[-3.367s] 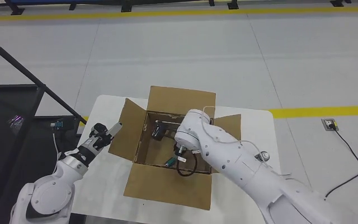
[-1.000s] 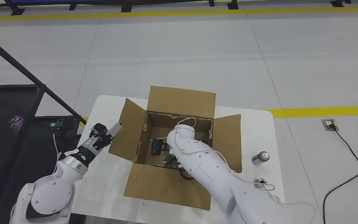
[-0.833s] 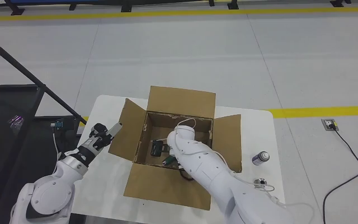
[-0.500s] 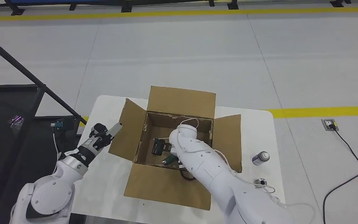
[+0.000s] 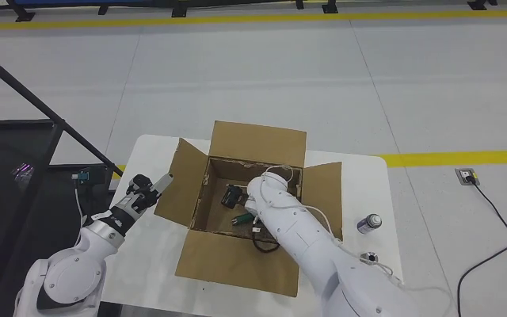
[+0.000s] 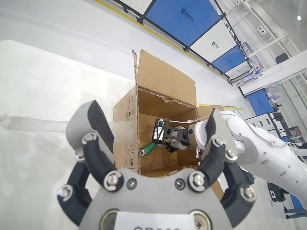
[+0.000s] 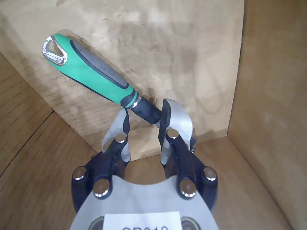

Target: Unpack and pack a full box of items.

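The right gripper (image 7: 145,112) is down inside the cardboard box (image 5: 257,139), centre of the top view, and its fingers are pinched on the black neck of a green-handled tool (image 7: 93,72). The green-and-grey grip sticks out past the fingertips at a slant, with a metal hanging loop at the far end. The handle looks to be lying on the box floor, though I can't be sure.

Over at the left of the top view, the left gripper (image 5: 146,189) sits just beside the box's left flap, fingers spread wide and nothing in them. Whether it touches the cardboard, I can't tell.

Out on the white table (image 5: 158,150), right of the box, a small can (image 5: 369,223) stands upright, with a silvery item (image 5: 368,257) just below it in frame. A black loop (image 5: 265,242), cable by the look of it, hangs from the right arm's wrist.

This reads as the unpacking half, with the tool in the grasp but not yet ready to come out. Next, I'd say: open the fingers, take a new grip on the tool, then lift straight until that long handle clears the walls, swing across the right flap, and set it down near the can, keeping the pinch firm so the tool doesn't pivot
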Robot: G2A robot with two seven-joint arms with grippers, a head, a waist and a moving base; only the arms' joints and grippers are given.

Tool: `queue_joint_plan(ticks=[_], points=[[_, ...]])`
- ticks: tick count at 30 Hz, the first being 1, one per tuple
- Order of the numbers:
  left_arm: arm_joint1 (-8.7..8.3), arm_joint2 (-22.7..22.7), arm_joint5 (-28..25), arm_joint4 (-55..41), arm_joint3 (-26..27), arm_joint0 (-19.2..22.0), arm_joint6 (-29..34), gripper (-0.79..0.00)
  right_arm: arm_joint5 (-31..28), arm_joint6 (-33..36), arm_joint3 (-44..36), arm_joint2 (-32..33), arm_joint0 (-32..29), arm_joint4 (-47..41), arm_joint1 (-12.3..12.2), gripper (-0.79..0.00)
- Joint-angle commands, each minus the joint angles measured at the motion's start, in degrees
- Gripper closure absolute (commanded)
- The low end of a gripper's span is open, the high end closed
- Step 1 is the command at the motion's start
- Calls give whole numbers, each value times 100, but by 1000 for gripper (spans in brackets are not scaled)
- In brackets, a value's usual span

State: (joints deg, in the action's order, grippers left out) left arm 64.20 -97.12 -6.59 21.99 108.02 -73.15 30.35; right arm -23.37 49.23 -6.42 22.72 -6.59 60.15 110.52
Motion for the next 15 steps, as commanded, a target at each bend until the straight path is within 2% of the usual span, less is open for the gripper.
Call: queue_joint_plan(ticks=[1, 7, 11, 12, 13, 14, 15], points=[[0, 0, 0, 0, 0, 0, 0, -785, 158, 6, 9, 63, 12, -110, -18, -249], [0, 0, 0, 0, 0, 0, 0, -785, 573, -80, -36, 212, 16, -325, -76, -246], [0, 0, 0, 0, 0, 0, 0, -785, 731, -77, -91, 252, 9, -344, -106, -311], [0, 0, 0, 0, 0, 0, 0, -785, 677, -94, -118, 243, 10, -309, -114, -342], [0, 0, 0, 0, 0, 0, 0, -785, 579, -136, -157, 214, 12, -230, -122, -413], [0, 0, 0, 0, 0, 0, 0, -785, 439, -183, -187, 173, 11, -128, -130, -573], [0, 0, 0, 0, 0, 0, 0, -785, 361, -224, -195, 149, 10, -60, -138, -631]])
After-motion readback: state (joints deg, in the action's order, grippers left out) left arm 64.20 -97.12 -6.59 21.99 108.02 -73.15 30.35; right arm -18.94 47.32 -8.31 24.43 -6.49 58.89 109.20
